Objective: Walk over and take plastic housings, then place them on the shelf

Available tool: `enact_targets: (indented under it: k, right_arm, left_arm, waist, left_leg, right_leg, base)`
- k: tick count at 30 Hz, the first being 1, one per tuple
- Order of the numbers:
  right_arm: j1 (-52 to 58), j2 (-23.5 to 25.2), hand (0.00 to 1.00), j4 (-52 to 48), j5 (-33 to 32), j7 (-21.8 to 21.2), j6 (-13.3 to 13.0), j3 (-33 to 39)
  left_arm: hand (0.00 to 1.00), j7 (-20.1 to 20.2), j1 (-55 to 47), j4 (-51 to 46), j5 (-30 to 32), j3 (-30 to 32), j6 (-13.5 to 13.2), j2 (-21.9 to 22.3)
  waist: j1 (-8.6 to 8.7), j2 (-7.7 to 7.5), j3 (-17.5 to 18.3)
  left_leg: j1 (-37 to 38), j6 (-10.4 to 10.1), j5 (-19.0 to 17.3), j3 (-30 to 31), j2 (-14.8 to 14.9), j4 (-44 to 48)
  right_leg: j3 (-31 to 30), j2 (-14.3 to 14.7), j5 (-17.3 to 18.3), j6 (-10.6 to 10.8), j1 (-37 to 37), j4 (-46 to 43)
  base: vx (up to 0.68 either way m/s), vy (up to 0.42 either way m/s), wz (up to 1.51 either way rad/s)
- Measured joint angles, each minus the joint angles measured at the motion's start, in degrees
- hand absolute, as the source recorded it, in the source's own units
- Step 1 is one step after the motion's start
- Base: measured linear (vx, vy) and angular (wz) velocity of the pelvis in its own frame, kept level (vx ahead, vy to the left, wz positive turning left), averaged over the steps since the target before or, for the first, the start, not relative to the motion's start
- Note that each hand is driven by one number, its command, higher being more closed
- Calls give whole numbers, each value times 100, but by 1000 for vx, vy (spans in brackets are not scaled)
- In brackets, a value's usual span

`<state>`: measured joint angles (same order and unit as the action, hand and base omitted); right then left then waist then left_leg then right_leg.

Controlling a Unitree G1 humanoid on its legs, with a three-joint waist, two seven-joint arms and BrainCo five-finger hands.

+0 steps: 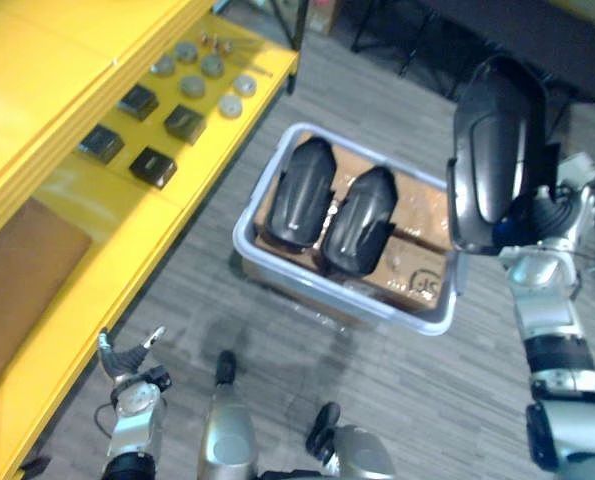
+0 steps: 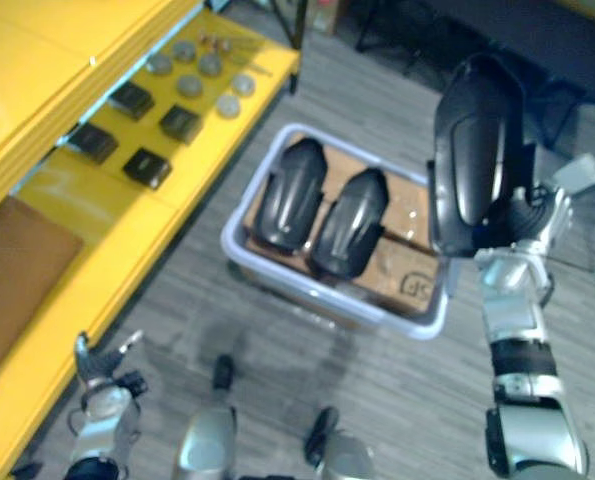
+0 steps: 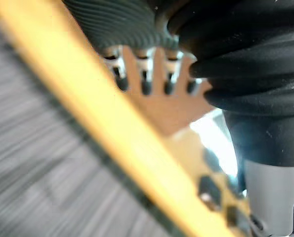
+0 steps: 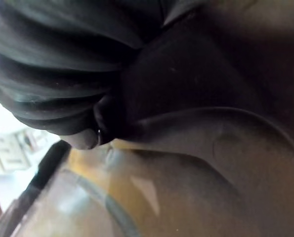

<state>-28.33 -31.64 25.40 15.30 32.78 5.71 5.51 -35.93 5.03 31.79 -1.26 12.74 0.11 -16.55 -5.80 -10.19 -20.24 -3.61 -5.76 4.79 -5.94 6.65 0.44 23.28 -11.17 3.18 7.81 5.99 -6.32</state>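
Observation:
My right hand [image 1: 555, 215] is raised at the right, shut on a long black plastic housing [image 1: 492, 150] that stands upright above the bin's right end. Its glossy inner surface [image 4: 226, 187] lies right against the right wrist camera. Two more black housings [image 1: 302, 190] [image 1: 362, 218] lie side by side on cardboard in a grey plastic bin [image 1: 307, 285] on the floor. My left hand [image 1: 127, 362] hangs low at the lower left beside the yellow shelf [image 1: 107, 250], its fingers [image 3: 146, 81] straight and holding nothing.
The yellow shelf runs along the left, carrying small black boxes [image 1: 184, 123], grey discs [image 1: 212, 66] and a brown board [image 1: 17, 270]. Bare yellow surface lies between the boxes and the board. Grey plank floor surrounds the bin; dark furniture legs stand at the back.

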Motion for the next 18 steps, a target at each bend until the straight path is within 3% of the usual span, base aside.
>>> enact_targets:
  k: [3,5,7,8,10,13,18]
  right_arm:
    - [152,38,100,-249,151,74,-298,-76]
    - [281,122,100,-463,375,107,-521,-86]
    - [335,205,100,-651,635,104,-816,-123]
    - [333,219,100,-720,708,104,-884,-144]
    - [268,224,100,-789,899,74,-1186,-361]
    - [222,251,100,-818,1061,10,-1385,-684]
    - [-64,427,100,-868,1137,-45,-1631,-858]
  left_arm:
    - [0,65,209,79,111,-60,106,-73]
    - [0,543,334,75,-173,-328,-208,-85]
    - [0,1366,374,-165,-860,-900,-423,-58]
    - [0,1597,390,-264,-1020,-1084,-449,-36]
    - [0,2476,424,-581,-1542,-1785,-516,181]
    - [0,3325,540,-716,-2360,-2326,-466,582]
    - [0,3947,904,-1220,-3266,-2635,-211,626]
  waist:
    - [47,27,372]
    - [77,71,546]
    - [131,157,730]
    - [136,188,750]
    - [178,332,834]
    - [217,514,943]
    - [335,752,1084]
  left_leg:
    - [200,-4,12,-146,-4,-190]
    - [447,-4,61,-225,-26,-416]
    - [472,13,101,-242,-31,-512]
    - [473,26,113,-247,-33,-532]
    - [480,4,172,-265,-38,-537]
    - [570,-4,202,-277,-20,-542]
    - [573,5,261,-291,32,-546]
  right_leg:
    - [-124,7,-129,-13,58,122]
    - [-151,6,-162,-16,206,217]
    - [-156,5,-162,-16,204,255]
    - [-161,5,-162,-16,207,268]
    - [-173,14,-162,-16,221,314]
    - [-177,42,-166,-20,337,384]
    - [-190,111,-267,-47,371,514]
  base:
    - [16,32,-26]
    - [-11,14,-12]
    - [-41,0,-4]
    - [-57,-8,-4]
    - [-71,-9,-5]
    - [-61,-21,-4]
    - [-53,-10,-3]
